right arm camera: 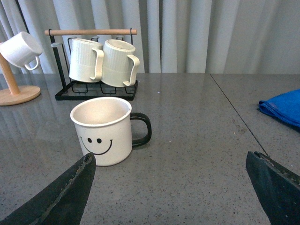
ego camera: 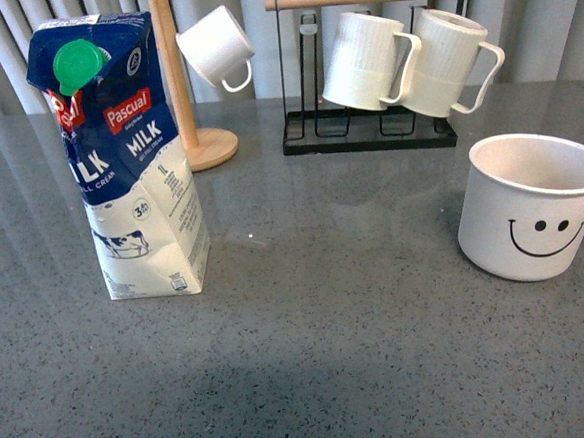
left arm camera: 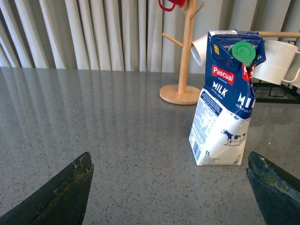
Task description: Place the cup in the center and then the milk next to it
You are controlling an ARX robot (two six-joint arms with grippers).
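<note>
The cup (ego camera: 537, 204), a wide white mug with a black smiley face and black handle, stands upright at the right of the grey table; the right wrist view shows the cup (right arm camera: 104, 130) too. The milk (ego camera: 124, 151), a tall blue-and-white carton with a green cap, stands at the left and appears as the milk (left arm camera: 226, 95) in the left wrist view. Neither arm shows in the front view. My left gripper (left arm camera: 171, 187) is open, short of the carton, nothing between its fingers. My right gripper (right arm camera: 171, 187) is open, a little short of the cup.
A black wire rack (ego camera: 371, 131) with a wooden bar holds two ribbed white mugs (ego camera: 406, 61) at the back. A wooden mug tree (ego camera: 185, 96) carries a small white cup (ego camera: 216, 48). A blue cloth (right arm camera: 282, 107) lies beyond a seam in the table.
</note>
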